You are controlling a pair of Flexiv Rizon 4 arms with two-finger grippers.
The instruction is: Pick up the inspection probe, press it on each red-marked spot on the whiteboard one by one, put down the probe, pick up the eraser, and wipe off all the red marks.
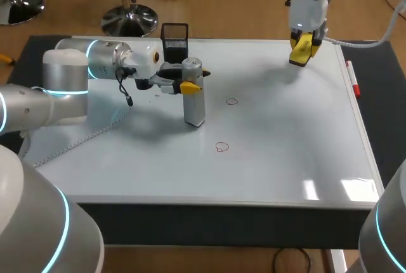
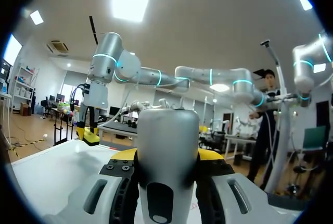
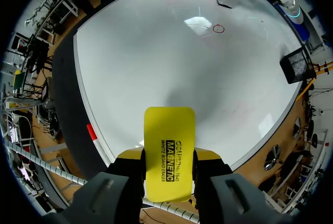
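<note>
Head view: whiteboard (image 1: 285, 139) bears two red marks (image 1: 221, 147).

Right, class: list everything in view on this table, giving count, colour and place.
whiteboard: one, white, covering the table
probe: one, silver, upright at mid-board
red marks: two, red, near the probe
eraser: one, yellow, above the far right corner
marker: one, red, board's right edge
mesh holder: one, black, board's far edge
left gripper: one, yellow-tipped fingers, shut on the probe
right gripper: one, yellow-tipped fingers, shut on the eraser
</note>
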